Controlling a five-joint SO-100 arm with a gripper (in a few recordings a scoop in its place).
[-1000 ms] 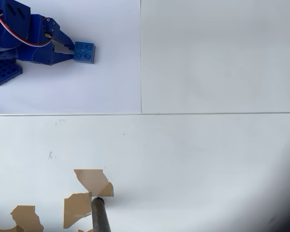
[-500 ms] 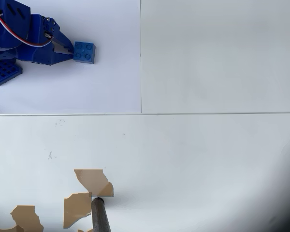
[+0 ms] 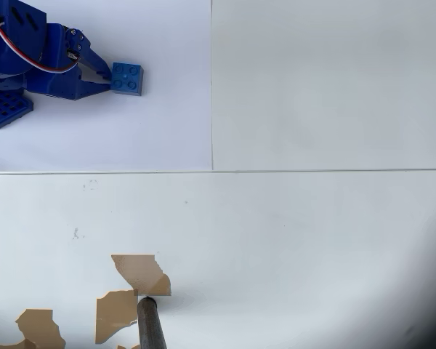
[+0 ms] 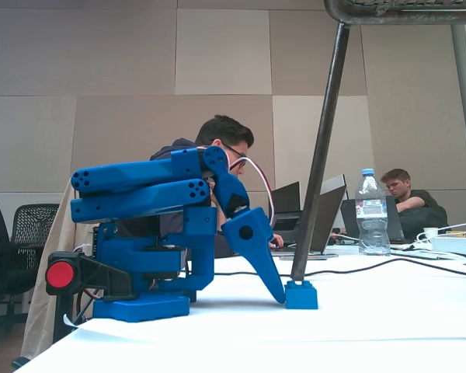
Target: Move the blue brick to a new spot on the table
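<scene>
Blue brick at tool tips

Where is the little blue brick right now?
In the overhead view the blue brick sits on the table near the top-left corner, right at the gripper tips, far from the tan torn patches.

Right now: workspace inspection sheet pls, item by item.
Surface: white table, thin seam lines, torn tan patches near the bottom edge in the overhead view.
Job's things: blue brick upright on the table, studs up, top left in the overhead view.
Clutter: dark pole standing on the table by the patches.
Grippers: pincer at the brick's left side, fingertips at its edge; it clamps nothing.
Cables: red-white wire on the arm; black cable across the far tabletop.
Surroundings: blue perforated base plate; water bottle, laptops, two seated people behind.
</scene>
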